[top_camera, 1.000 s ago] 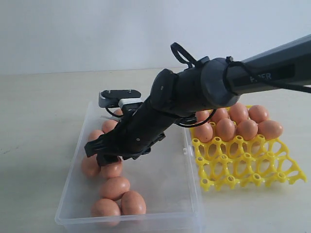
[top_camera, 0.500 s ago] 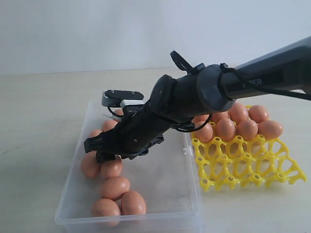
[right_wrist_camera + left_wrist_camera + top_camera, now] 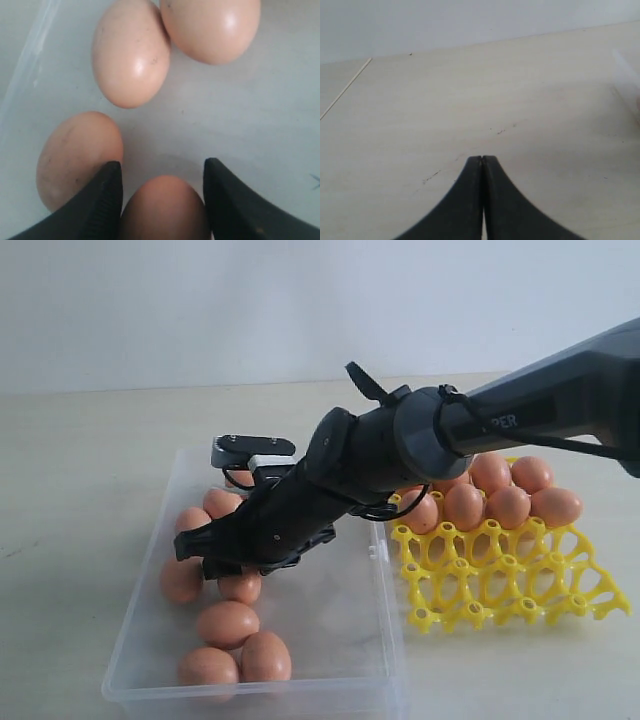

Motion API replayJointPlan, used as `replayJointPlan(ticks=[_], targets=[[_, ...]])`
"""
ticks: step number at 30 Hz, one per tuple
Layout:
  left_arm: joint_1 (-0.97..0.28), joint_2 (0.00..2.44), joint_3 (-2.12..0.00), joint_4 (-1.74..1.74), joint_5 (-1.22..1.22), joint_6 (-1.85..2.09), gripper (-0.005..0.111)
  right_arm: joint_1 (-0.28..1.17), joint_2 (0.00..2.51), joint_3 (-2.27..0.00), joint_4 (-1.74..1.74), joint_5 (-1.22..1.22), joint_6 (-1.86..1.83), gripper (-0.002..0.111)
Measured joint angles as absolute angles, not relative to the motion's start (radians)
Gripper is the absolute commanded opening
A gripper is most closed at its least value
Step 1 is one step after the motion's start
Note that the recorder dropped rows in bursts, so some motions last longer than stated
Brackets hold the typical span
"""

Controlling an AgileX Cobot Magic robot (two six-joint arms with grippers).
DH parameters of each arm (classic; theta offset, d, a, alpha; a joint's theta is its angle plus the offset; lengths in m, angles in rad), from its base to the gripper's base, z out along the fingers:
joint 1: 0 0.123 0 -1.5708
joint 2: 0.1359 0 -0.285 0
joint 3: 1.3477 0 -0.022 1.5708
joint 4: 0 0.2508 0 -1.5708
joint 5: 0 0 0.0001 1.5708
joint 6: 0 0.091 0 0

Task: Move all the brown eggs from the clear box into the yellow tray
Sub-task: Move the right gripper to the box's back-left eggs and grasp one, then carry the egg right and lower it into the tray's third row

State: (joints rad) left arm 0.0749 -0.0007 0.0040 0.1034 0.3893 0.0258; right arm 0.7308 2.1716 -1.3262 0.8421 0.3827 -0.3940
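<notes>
Exterior view, near to far. On the counter (image 3: 80, 490), well short of its far edge, the clear box (image 3: 385, 640), with the yellow tray (image 3: 500, 585) just beside its right wall. Against the box's near wall, two brown eggs (image 3: 265, 657) touching side by side. A third just behind them. Then two more toward the left wall, one partly under the right gripper (image 3: 212, 558). Farther back, toward the far left corner, at least two eggs, partly hidden by the arm. Right arm reaching across from the right and down into the box. In the tray, open cups along the near rows, brown eggs filling the far rows.

Right wrist view: right gripper (image 3: 162, 167) spread astride one egg on the box floor, fingers (image 3: 100, 210) close against its flanks. Firm pinch or mere touch: cannot tell. Another egg just outside one finger. Two more beyond, touching each other.

Left wrist view: left gripper (image 3: 482, 159) pressed together, tips meeting, above bare counter.
</notes>
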Motion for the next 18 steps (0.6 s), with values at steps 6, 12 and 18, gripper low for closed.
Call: replayJointPlan(ticks=[6, 12, 18], targets=[[0.075, -0.001, 0.004, 0.103, 0.389, 0.026, 0.000, 0.731, 2.171, -1.327, 0.842, 0.385, -0.437, 0.000], [0.075, -0.001, 0.004, 0.103, 0.389, 0.026, 0.000, 0.731, 2.145, -1.327, 0.770, 0.407, -0.457, 0.000], [0.075, -0.001, 0.004, 0.103, 0.389, 0.026, 0.000, 0.732, 1.997, -1.301, 0.678, 0.391, -0.461, 0.000]])
